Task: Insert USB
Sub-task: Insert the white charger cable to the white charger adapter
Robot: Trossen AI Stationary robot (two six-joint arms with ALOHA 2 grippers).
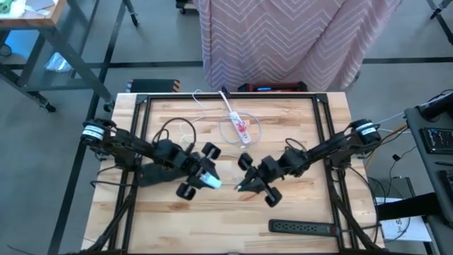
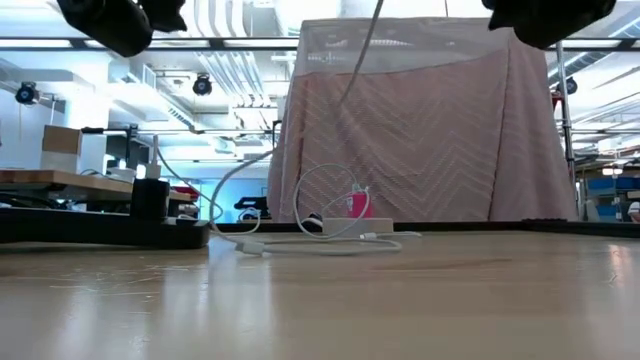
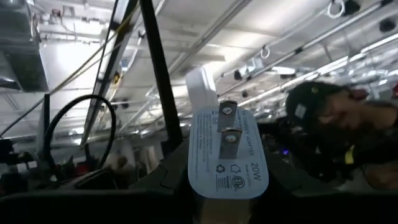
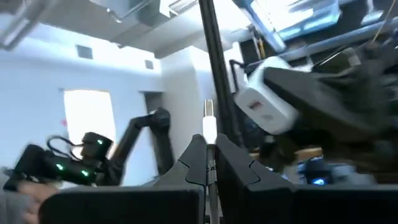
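Two end effectors meet above the tabletop [image 1: 297, 219]: left end effector [image 1: 210, 181] clamps the charger [image 3: 227, 152], right end effector [image 1: 244, 185] pinches the USB plug [image 4: 210, 127], which should align squarely with the charger's port just ahead.

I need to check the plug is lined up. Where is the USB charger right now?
In the high view the charger is held in the left gripper above the table's middle, facing the right gripper, which holds the USB plug.
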